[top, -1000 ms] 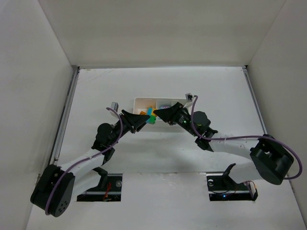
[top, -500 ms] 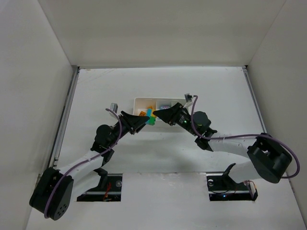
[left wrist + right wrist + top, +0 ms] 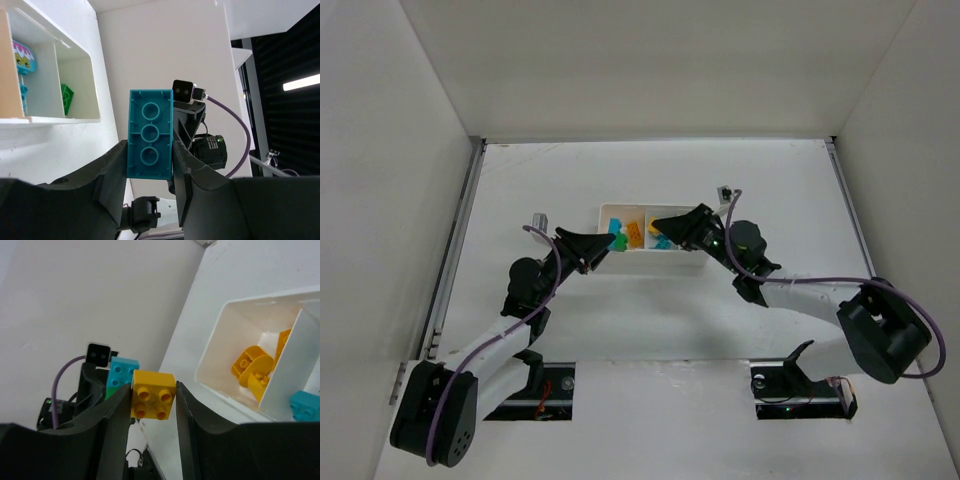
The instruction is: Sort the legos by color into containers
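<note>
Left arm: stretched forward and inward. My left gripper (image 3: 149,147) sits by the left end of the white tray (image 3: 604,214), pinching a cyan brick (image 3: 150,120) by its long sides.
Right arm: bent inward over the tray. My right gripper (image 3: 153,390) is clamped on a yellow brick (image 3: 152,396).
Tray, on the worktop (image 3: 770,190): yellow pieces (image 3: 252,365) in one end compartment, a green brick (image 3: 67,97) in the opposite one.
</note>
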Controlling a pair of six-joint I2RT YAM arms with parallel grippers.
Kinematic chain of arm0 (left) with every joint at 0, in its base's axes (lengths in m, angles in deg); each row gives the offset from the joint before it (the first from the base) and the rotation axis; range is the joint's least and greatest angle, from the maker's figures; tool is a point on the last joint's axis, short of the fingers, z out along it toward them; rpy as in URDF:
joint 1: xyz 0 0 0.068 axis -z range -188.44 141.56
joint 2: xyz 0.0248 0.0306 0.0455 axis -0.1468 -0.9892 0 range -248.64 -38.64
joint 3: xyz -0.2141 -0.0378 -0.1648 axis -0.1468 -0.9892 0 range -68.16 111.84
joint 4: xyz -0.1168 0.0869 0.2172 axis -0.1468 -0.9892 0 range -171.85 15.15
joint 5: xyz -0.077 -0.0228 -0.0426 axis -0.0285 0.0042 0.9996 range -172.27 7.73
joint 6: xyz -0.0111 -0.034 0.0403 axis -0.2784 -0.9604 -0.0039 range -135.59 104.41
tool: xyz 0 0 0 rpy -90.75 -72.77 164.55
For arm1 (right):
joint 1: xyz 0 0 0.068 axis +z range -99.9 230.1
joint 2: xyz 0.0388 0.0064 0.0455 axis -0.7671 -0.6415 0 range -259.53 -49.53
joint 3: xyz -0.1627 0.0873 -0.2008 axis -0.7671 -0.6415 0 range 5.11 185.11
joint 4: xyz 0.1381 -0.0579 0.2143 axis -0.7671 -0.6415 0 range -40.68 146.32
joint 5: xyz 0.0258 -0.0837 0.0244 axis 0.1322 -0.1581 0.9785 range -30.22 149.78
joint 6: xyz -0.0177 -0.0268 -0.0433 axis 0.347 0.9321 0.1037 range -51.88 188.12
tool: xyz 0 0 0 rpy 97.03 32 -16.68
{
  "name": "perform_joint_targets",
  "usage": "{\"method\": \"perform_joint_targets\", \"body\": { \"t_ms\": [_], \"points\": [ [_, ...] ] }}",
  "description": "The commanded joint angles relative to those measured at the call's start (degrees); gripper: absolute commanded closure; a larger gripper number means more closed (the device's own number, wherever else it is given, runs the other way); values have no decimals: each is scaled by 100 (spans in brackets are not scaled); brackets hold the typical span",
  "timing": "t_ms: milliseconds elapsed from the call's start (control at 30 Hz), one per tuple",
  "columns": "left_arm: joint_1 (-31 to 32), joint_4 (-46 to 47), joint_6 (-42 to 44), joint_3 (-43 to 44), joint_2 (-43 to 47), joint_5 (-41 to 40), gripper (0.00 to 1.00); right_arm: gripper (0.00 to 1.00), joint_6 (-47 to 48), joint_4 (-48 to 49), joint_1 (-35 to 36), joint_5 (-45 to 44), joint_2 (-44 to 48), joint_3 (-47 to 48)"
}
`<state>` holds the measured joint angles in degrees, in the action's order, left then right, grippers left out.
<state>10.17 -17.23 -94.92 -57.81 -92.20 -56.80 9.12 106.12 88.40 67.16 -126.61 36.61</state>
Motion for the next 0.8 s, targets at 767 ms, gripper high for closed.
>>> {"method": "perform_joint_targets", "body": {
  "t_ms": [767],
  "points": [
    [-705,-515,515,64,601,230,90,63,2191,-3477,762,-1564,-2285,3503]
  ]
}}
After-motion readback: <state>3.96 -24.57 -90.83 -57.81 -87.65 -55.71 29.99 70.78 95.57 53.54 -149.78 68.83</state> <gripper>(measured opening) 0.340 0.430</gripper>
